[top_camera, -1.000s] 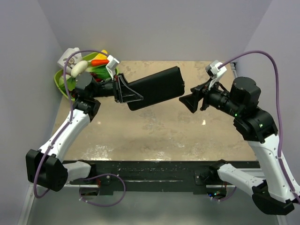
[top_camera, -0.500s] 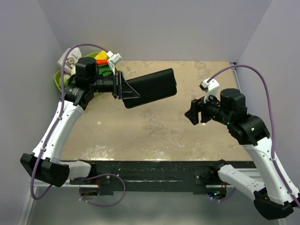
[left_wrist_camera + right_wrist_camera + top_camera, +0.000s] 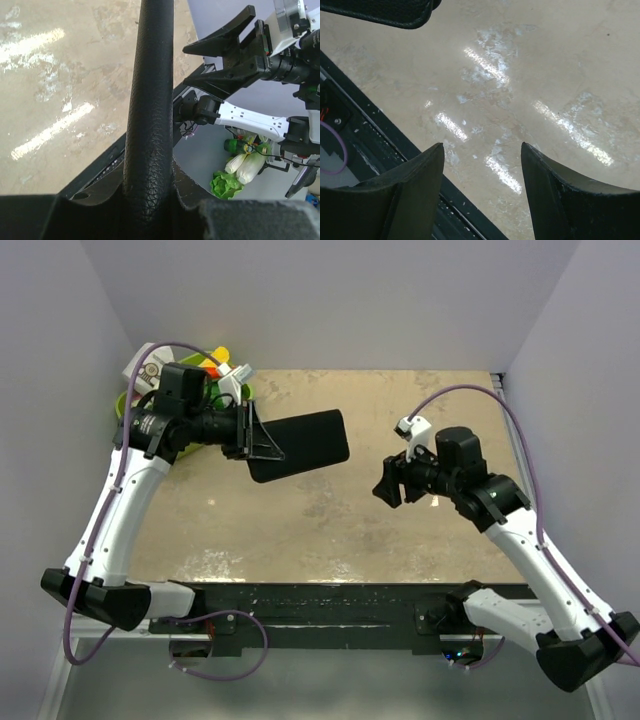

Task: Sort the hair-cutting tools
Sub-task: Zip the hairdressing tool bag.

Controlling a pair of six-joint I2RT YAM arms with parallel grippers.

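At upper left, the left tool (image 3: 264,438) is pinching the case (image 3: 305,443) by one end, holding it clear of the worktop (image 3: 330,525), likely for opening. Right of centre, the right tool (image 3: 385,485) is hanging spread and empty, facing it. No scissors or comb are showing anywhere; perhaps they are lying inside.

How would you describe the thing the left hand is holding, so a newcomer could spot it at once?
Start at the tan table. Over its far-left part, near the green bin in the corner, the left hand grips one end of a black case. It is a flat, leather-grained rectangle with rounded corners, the only big dark slab there, plain beside the bin's bright colours.
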